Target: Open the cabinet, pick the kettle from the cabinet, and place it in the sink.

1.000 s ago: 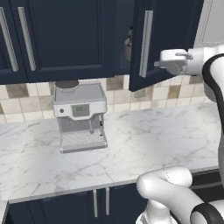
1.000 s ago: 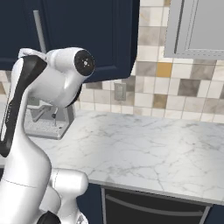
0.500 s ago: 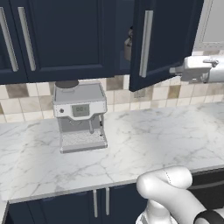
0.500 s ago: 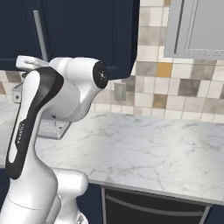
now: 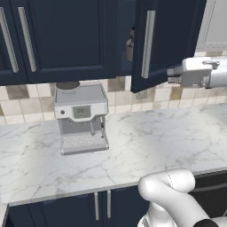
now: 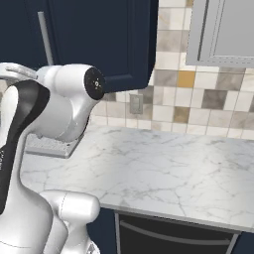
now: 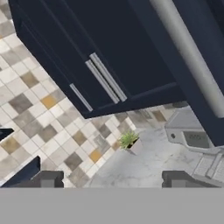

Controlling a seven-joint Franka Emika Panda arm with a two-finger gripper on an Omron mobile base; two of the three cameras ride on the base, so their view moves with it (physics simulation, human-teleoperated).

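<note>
Arm reaching out level at upper-cabinet height, gripper [image 7: 111,177] pointing at cabinet door [image 5: 166,40], jaws spread, grasping nothing. Kettle [image 5: 129,46] sitting inside cabinet behind ajar door.

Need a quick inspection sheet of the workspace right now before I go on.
Surface: white marble counter, bare around the coffee machine.
Job's things: cabinet door swung partly open, silver bar handle free; kettle just visible inside through the gap; sink: nothing seen.
Clutter: silver coffee machine on the counter; small potted plant by the backsplash in the hand view.
Pincer: pincer open, holding nothing, off the door's lower right corner.
Cables: nothing seen.
Surroundings: navy upper cabinets, pale grey cabinet, tiled backsplash, wall outlet.
</note>
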